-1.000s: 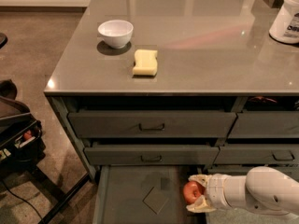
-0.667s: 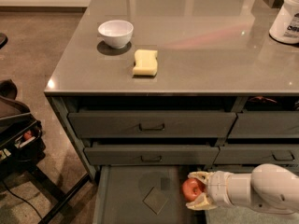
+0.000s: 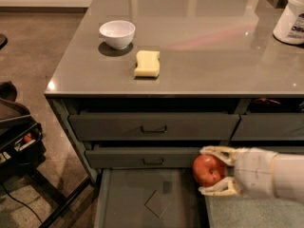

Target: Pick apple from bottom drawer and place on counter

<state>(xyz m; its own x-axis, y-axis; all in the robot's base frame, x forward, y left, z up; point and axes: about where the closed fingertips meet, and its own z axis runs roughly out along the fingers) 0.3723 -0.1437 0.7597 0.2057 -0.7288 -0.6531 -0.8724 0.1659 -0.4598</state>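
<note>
Apple (image 3: 208, 170) sits clamped in the gripper (image 3: 205, 170), whose two pale fingers (image 3: 216, 151) close on it from above and below, one along its top and one under it. Compared with a second ago, the apple and the gripper are higher in the view and a little further right. Then the fruit hung low over the floor of the bottom drawer (image 3: 128, 198); now it is level with the lower edge of the middle drawer front (image 3: 142, 158), at that front's right end. The white arm (image 3: 280, 175) reaches in from the right edge, as before.

The bottom drawer stands pulled out. Its flat grey floor shows a diamond-shaped mark (image 3: 159, 203) and a small dark rectangle (image 3: 167, 186) just above it, both left of the apple and unchanged. The upper drawer front (image 3: 154, 126) stands slightly out from the cabinet, with a dark gap above it.

On the tabletop (image 3: 213, 56) nothing has shifted. A white bowl (image 3: 117, 33) stands near the left edge, its inside plain white. A pale yellow sponge (image 3: 147, 63) lies just beside it, to the right and nearer the front. A white container (image 3: 290, 18) stands at the far right, well apart from both.
</note>
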